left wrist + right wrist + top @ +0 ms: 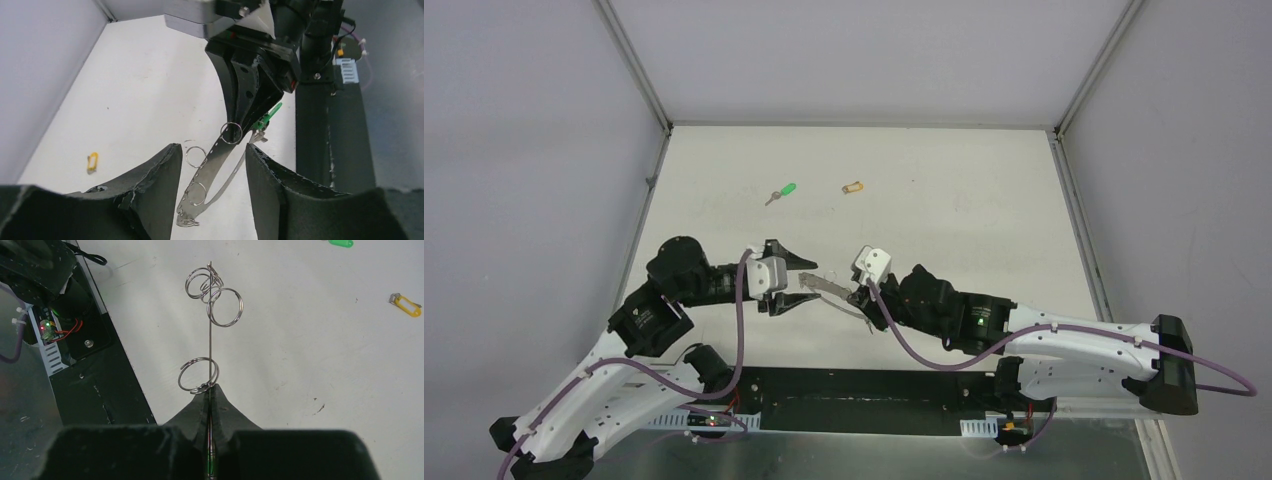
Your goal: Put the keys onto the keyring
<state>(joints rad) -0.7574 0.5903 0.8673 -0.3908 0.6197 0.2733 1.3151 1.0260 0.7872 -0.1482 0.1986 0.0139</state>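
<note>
**Ops:** Where's the keyring right now?

**Me:** My right hand (pixel 856 297) has it. The fingers are pressed shut on one end of the keyring (pixel 827 286), which is a thin metal strip with several small rings (pixel 225 306) hanging on it. One ring sits right at the fingertips, and the others are further along toward the free end.

**Ops:** And the other hand?

**Me:** My left hand (pixel 790 276) is open. From its wrist view I see one finger (pixel 150 190) on each side of the keyring's free end, with a gap on both sides, so it grips nothing. The strip runs between them at a slant.

**Ops:** Is the free end resting on the desk?

**Me:** No. It's up in the air, well clear of the desk (pixel 984 230).

**Ops:** The keys?

**Me:** Both lie flat on the desk, well apart from the keyring, on its far side. The green key (pixel 781 191) is beyond the keyring and off to its left. The yellow key (pixel 853 186) is beyond it and slightly right. Neither touches the keyring or either hand, and the two lie apart from each other.
</note>
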